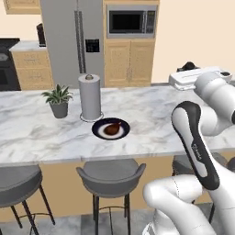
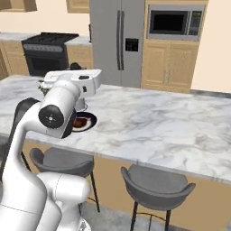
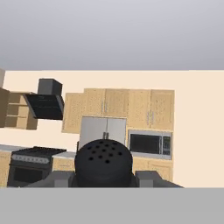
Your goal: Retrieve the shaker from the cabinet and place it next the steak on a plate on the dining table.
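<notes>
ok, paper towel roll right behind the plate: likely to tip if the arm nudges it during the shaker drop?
Probably. The paper towel roll is tall and narrow on a small round base, so a push near the top would likely topple it. It looks light and soft, so it may slide on the smooth marble dining table. It stands close behind the plate.

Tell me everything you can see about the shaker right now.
The shaker is a small, nearly black cylinder with a matte, plastic-looking finish. The hand view faces its rounded top, dotted with small pouring holes. It sits clamped between the gripper's two dark fingers, one pressing on each side, so it is held off any surface. Its lower body is hidden. Behind it lie the far kitchen wall's tan cabinets and appliances, and nothing else touches it.
</notes>
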